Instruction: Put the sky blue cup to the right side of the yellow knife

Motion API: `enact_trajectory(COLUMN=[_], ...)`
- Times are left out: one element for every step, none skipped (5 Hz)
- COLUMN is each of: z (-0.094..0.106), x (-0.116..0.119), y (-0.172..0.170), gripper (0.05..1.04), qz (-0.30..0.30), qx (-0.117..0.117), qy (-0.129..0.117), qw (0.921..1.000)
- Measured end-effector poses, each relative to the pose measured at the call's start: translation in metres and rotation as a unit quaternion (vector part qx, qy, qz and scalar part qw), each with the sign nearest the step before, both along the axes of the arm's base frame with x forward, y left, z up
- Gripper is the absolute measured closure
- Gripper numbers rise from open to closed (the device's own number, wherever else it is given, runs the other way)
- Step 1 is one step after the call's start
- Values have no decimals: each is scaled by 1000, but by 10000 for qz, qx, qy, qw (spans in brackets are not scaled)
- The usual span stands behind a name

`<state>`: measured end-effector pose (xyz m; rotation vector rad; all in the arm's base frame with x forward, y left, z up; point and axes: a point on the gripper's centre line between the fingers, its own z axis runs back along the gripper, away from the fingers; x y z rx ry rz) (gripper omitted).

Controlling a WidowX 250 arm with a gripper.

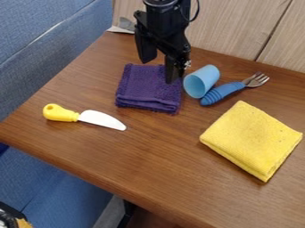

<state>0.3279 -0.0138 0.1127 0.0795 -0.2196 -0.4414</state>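
In the camera view, the sky blue cup [202,81] lay on its side on the table [149,164], its mouth turned toward the near left, against or just beside the blue-handled fork [223,92]. It looked light, smooth and fairly stiff, likely plastic, and apt to roll if nudged; a gentle squeeze across the middle of its walls seemed the best hold. The pincer [159,70] was open, its fingers spread over the folded purple cloth [147,91] just left of the cup. The yellow knife [89,117] lay farther left and nearer, the folded yellow cloth [253,139] to the near right.
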Motion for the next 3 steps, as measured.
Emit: enact_trajectory(z=[-10, -14, -16], x=[-1, 24, 43], y=[-1, -7, -16], gripper=[85, 85, 85], qz=[34, 134, 87], qx=[-23, -173, -282], qy=[162, 116, 111], qw=[9999, 9997, 9995])
